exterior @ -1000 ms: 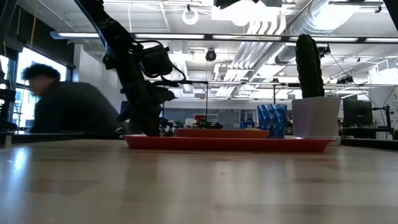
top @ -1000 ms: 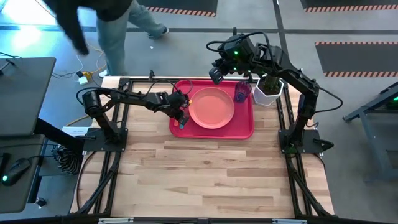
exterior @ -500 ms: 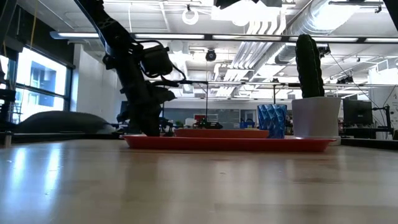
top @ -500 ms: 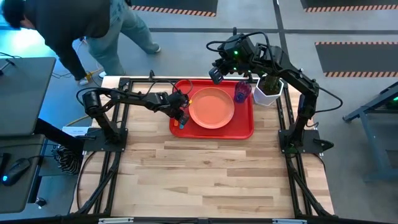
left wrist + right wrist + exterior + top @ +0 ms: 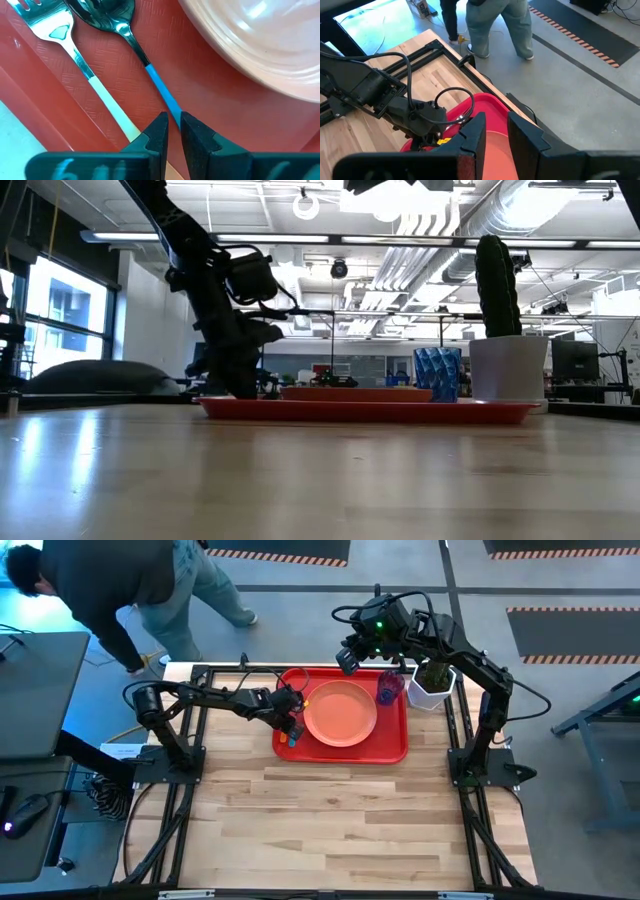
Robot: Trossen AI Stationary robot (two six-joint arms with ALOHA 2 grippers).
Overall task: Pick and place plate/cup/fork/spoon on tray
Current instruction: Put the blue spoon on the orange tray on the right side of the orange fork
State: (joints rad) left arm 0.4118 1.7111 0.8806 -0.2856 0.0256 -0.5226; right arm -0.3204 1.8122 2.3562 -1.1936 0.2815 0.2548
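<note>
The red tray (image 5: 395,745) lies at the table's far middle. The pink plate (image 5: 341,712) sits on it, and the blue cup (image 5: 389,688) stands upright at its far right corner. The spoon (image 5: 106,15) and the fork (image 5: 60,31) lie side by side on the tray floor, left of the plate (image 5: 260,45). My left gripper (image 5: 291,730) is low over the tray's left side and shut on the spoon. My right gripper (image 5: 347,658) hangs above the tray's far edge, slightly open and empty. My left gripper (image 5: 172,131) pinches the spoon's blue handle (image 5: 167,102) between its two fingertips, at the end away from the bowl. The fingers slant down from the table's left. The spoon lies flat on the tray floor, and its dark bowl points away from the fingers.
A white pot with a green cactus (image 5: 432,685) stands just off the tray's far right corner, close to the cup. A person (image 5: 110,580) bends over beyond the table's far left corner. Bare wood (image 5: 330,830) stretches from the tray toward the near edge.
Both arms and all things on the tray have kept still. The person beyond the far left corner has moved left and bent down.
</note>
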